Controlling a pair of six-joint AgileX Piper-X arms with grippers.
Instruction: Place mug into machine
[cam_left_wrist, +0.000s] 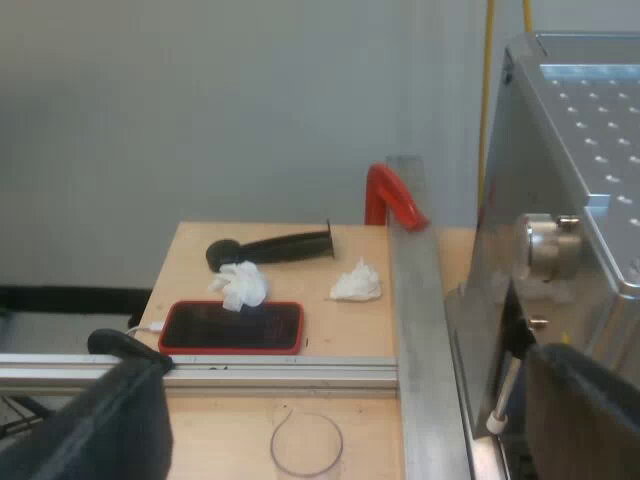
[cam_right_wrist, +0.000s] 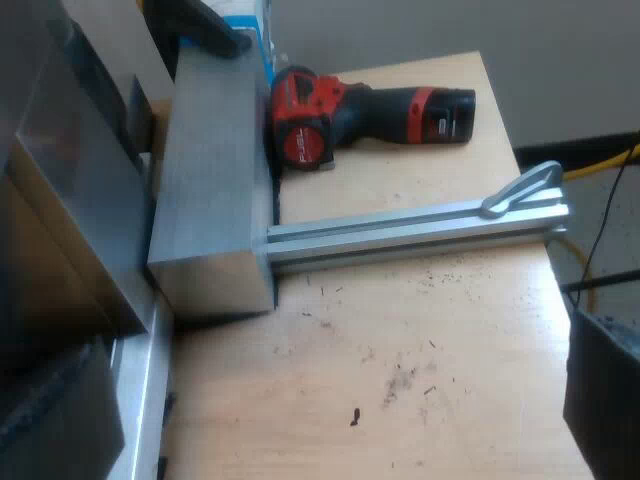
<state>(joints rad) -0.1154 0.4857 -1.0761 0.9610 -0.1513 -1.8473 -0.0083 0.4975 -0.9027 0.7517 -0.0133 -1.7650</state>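
My left gripper (cam_left_wrist: 340, 425) is open, its two dark fingers (cam_left_wrist: 100, 425) wide apart above the wooden table (cam_left_wrist: 345, 245). The espresso machine (cam_left_wrist: 575, 190) stands close beside one finger, with a steel knob (cam_left_wrist: 550, 245) on its side and a thin wand (cam_left_wrist: 505, 390) below it. The clear rim of a measuring glass (cam_left_wrist: 306, 445) sits on the table under the gripper. My right gripper (cam_right_wrist: 330, 420) is also open over bare wood, with one finger by the machine's dark side (cam_right_wrist: 60, 230).
A black handle (cam_left_wrist: 270, 247), two crumpled tissues (cam_left_wrist: 241, 285), a red-cased phone (cam_left_wrist: 232, 327), aluminium rails (cam_left_wrist: 200, 370) and a red hook (cam_left_wrist: 390, 197) lie beyond. A red-black drill (cam_right_wrist: 370, 112), a metal block (cam_right_wrist: 210, 170), a rail (cam_right_wrist: 410, 230) and dark specks (cam_right_wrist: 400, 380) are near.
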